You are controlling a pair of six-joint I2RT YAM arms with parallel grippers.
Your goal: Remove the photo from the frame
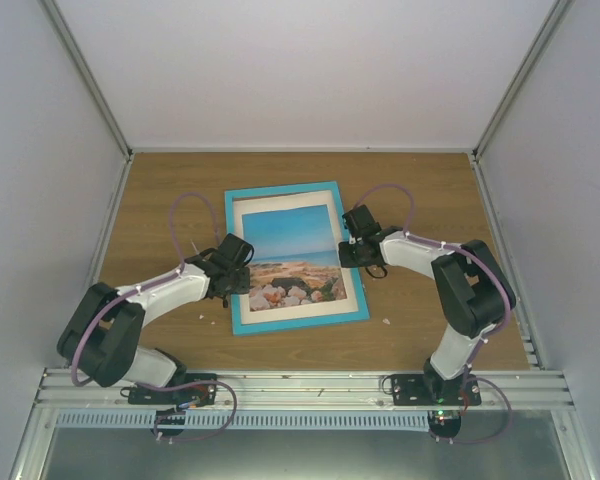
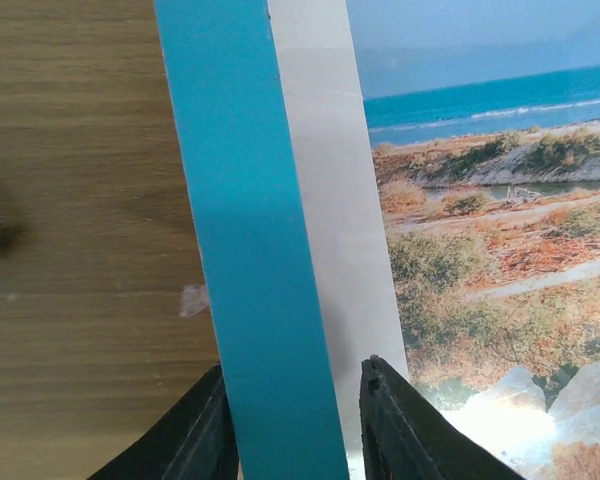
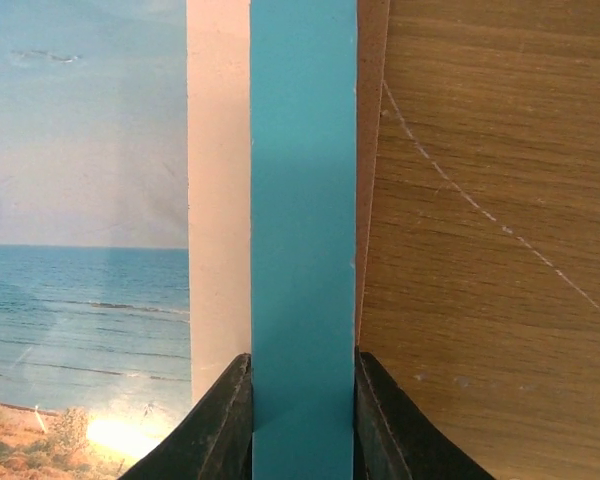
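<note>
Two pincers, the left (image 2: 292, 425) still closing, the right (image 3: 302, 415) clamped, are at opposite rails of the frame (image 1: 242, 290) holding the photo (image 1: 292, 255).

1. We see the frame (image 2: 260, 250), its blue bar crossing the view from top to bottom.
2. Our left gripper (image 2: 292, 440) has one dark finger (image 2: 195, 445) on each side of that bar.
3. Right of the frame lies a white mat (image 2: 340, 200), then the photo (image 2: 500, 250).
4. Left of the frame lies the wooden table (image 2: 80, 250).

The frame (image 1: 296, 318) lies flat on the worktop (image 1: 430, 190), centre of the top view, the photo (image 1: 292, 250) inside it. The left gripper (image 1: 238, 272) straddles its left rail, the right gripper (image 1: 348, 250) its right rail, arm bases along the bottom
</note>
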